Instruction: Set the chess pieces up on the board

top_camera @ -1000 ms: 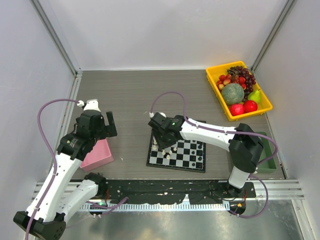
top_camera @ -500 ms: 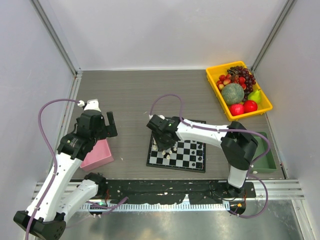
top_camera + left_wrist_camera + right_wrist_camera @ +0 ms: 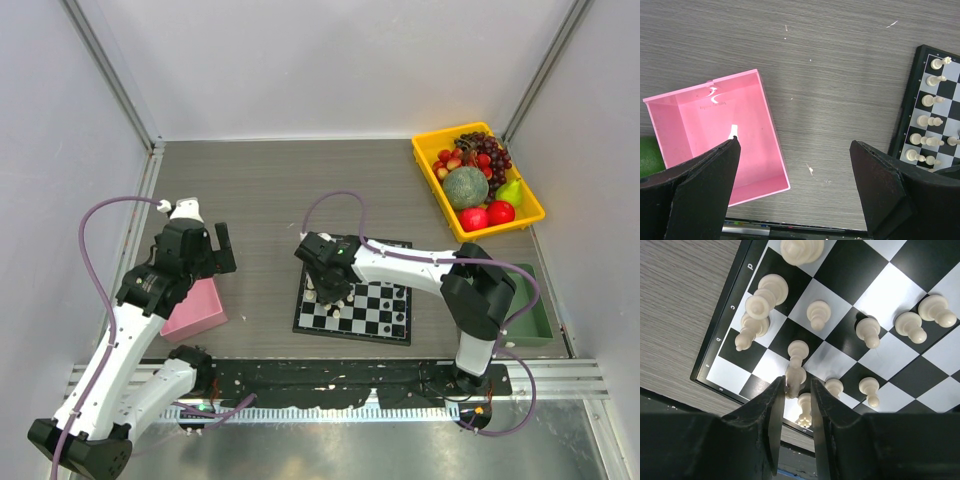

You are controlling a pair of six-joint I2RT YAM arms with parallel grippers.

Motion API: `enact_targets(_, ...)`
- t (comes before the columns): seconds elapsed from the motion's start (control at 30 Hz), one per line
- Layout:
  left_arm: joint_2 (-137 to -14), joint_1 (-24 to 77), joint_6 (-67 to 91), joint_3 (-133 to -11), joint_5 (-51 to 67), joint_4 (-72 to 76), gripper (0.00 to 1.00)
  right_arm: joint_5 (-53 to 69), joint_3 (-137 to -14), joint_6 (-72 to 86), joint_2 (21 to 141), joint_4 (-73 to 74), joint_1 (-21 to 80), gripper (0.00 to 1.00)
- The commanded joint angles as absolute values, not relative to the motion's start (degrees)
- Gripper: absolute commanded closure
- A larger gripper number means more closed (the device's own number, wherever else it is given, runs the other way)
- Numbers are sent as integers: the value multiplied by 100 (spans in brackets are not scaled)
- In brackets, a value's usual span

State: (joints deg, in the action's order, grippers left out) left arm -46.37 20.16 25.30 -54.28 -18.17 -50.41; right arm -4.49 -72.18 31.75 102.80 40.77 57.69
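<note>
Left end effector (image 3: 794, 143) spread wide, right end effector (image 3: 798, 385) flanking white piece (image 3: 795, 374), pinch unclear

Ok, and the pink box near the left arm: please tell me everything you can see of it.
The pink box is square and has no lid. It looks like smooth plastic, with a shine on one inner wall. It sits flat on the grey wood-grain table, to the left of the chessboard and apart from it. One small white thing lies on its floor, too small to identify. The left end effector hangs open above its edge without touching it.
</note>
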Motion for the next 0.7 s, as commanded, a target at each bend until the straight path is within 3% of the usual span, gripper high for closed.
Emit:
enact_targets(0.0,-4632,1995,2558,-5441,-1793,-4808,0,-448,-7190,3287,10151,4034,5801,70)
enact_targets(0.23,-4632,1986,2558,-5432,-1793,-4808,0,-361,-7233,3252,10029,4034,5818,86)
enact_targets(0.67,-4614,1995,2566,-5396,-1793,-4816,0,-387,-7663,3120,10256,4052,6249,88)
